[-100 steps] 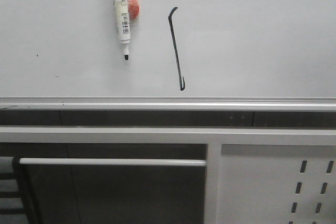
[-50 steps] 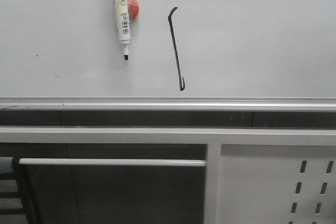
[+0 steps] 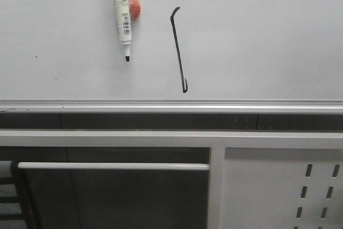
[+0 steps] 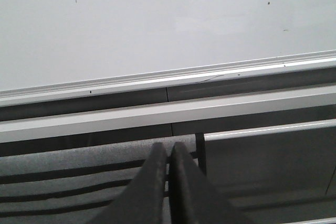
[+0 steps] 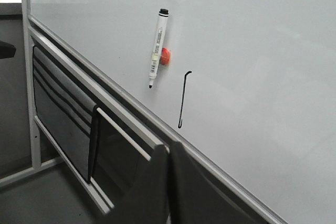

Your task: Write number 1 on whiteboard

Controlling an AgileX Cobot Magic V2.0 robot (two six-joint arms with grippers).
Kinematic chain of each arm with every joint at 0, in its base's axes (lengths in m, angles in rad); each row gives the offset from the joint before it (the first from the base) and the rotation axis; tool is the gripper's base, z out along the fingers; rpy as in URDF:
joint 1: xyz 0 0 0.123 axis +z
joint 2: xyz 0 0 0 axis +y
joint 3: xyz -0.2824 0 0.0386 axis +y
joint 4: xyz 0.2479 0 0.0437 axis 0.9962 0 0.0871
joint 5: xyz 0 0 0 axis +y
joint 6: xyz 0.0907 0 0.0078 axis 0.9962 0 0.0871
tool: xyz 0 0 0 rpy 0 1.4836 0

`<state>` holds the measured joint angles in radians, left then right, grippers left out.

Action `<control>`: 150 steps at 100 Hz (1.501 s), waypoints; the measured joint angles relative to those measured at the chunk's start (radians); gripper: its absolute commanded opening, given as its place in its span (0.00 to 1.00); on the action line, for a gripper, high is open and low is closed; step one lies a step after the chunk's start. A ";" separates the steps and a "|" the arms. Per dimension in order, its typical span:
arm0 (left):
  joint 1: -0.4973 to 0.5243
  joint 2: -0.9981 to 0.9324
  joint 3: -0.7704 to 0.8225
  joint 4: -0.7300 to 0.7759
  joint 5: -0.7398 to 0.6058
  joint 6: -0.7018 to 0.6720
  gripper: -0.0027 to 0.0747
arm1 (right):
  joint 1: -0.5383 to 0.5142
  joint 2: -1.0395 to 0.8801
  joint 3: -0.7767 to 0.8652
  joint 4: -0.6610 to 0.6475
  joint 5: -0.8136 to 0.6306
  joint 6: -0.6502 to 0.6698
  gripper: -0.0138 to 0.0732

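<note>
Across the last second the front view shifts only slightly: the marker and the stroke sit a touch further left and higher in frame than before, and the lower rail has slid a little. The number 1 (image 3: pixel 178 50) itself is unchanged, a complete black stroke with a small flag at the top and a hook at the bottom. Judged from this, the writing step is finished and the arms are in a retreat or rest phase.

The marker (image 3: pixel 122 15) hangs on the whiteboard (image 3: pixel 268 36), tip down, beside an orange-red holder (image 3: pixel 134 6) (apparently a magnet clip). No fingers touch it.

The right gripper (image 5: pixel 168 182) has its fingers pressed together with nothing between them. The stroke (image 5: pixel 183 99) lies well ahead of these fingers and apart from them, on the board face; the marker (image 5: pixel 157 46) lies further out beyond the stroke.

The left gripper (image 4: pixel 169 182) likewise has its fingers closed on nothing. Ahead of them lie the aluminium edge rail (image 4: pixel 168 74) and bare board; the stroke does not appear in this view.
</note>
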<state>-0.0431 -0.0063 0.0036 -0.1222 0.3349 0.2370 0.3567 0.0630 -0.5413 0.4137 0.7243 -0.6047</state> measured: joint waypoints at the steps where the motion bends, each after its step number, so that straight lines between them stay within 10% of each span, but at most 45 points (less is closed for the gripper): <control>1: 0.000 0.000 0.000 0.000 0.000 0.000 0.01 | 0.000 0.000 0.000 0.000 0.000 0.000 0.08; 30: 0.000 0.000 0.000 0.000 -0.002 0.000 0.01 | -0.002 0.000 0.015 -0.065 -0.011 0.027 0.08; 63: 0.000 0.000 0.000 0.001 -0.002 0.000 0.01 | -0.184 0.000 0.357 -0.600 -0.306 0.775 0.08; 150: 0.000 0.000 0.000 0.002 -0.002 0.000 0.01 | -0.335 -0.071 0.552 -0.554 -0.392 0.812 0.08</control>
<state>-0.0431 -0.0063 0.0036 -0.1200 0.3332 0.2370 0.0214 -0.0083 0.0110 -0.1405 0.3325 0.2077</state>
